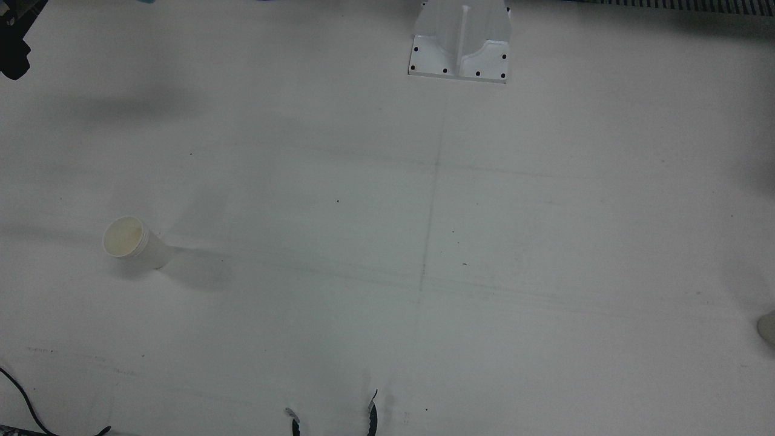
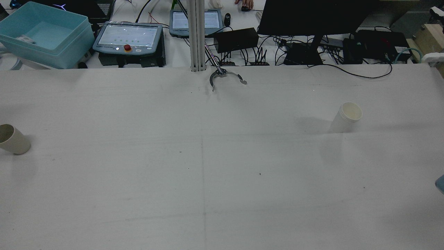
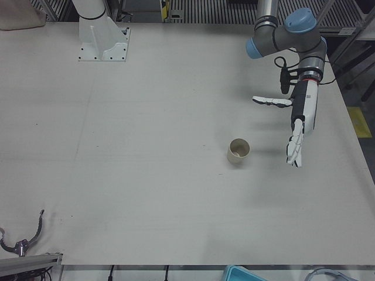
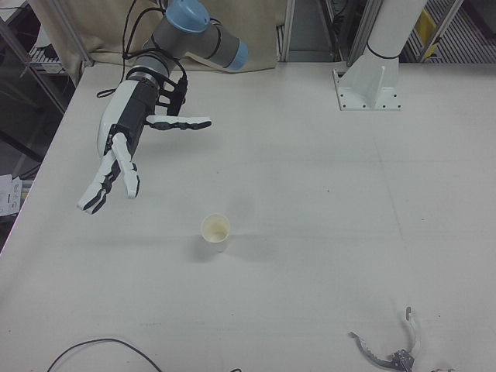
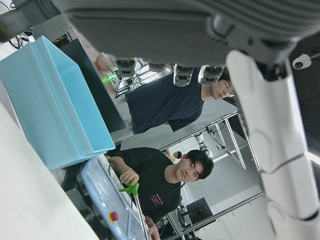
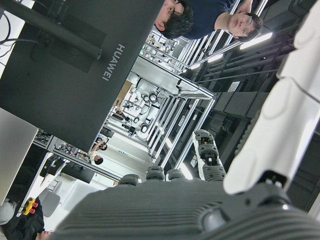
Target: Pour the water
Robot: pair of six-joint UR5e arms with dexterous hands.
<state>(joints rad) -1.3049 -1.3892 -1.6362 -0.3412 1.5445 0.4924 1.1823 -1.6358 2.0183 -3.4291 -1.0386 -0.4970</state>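
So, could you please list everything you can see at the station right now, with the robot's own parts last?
Table: one, white, across the whole station.
Paper cups: two; white one upright before the right arm, beige one upright before the left arm.
Bin: one, light blue, beyond the table's far edge.
Pendants: two, grey, beside the bin.
Monitors: two, black and grey, far side.
Metal claw: one, grey, far table edge.
People: two, dark shirts, behind the pendants.
Pedestal: one, white.
Left hand: open, hovering.
Right hand: open, hovering.

Two cups, one on the desk's right half, the other at its left edge (both standing upright, well apart).
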